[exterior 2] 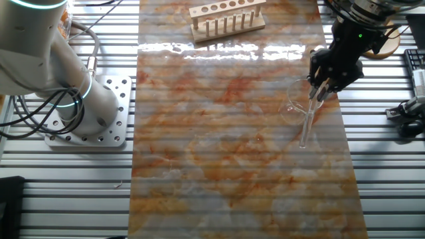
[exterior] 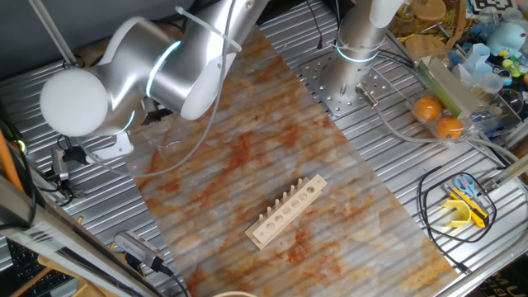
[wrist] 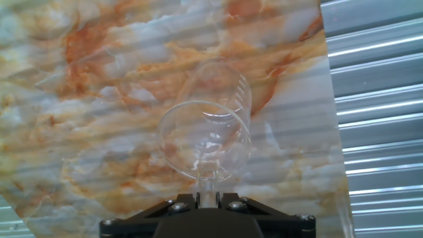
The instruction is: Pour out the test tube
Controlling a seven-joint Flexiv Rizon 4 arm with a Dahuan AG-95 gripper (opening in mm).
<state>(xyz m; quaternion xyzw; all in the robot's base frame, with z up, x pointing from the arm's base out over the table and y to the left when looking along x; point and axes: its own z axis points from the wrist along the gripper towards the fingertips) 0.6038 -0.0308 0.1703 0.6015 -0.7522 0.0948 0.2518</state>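
Fingers of your gripper [exterior 2: 321, 87] are closing snugly on the test tube [exterior 2: 307, 123], pinching it near one end while the rest is slanting down and away over the marbled mat [exterior 2: 226, 166]. In the hand view the tube's end [wrist: 206, 188] is poking up between the pads, pointing into the mouth of the beaker [wrist: 211, 129] just ahead. You are handling thin, light, rigid glass: it is slippery and brittle, so you should be squeezing only enough to stop it sliding, and keeping your hold near the end rather than mid-length. Whether any liquid is sitting inside is hard to judge, the glass being nearly invisible. Farther out, the wooden rack [exterior 2: 227, 18] is standing well apart at the mat's far edge.
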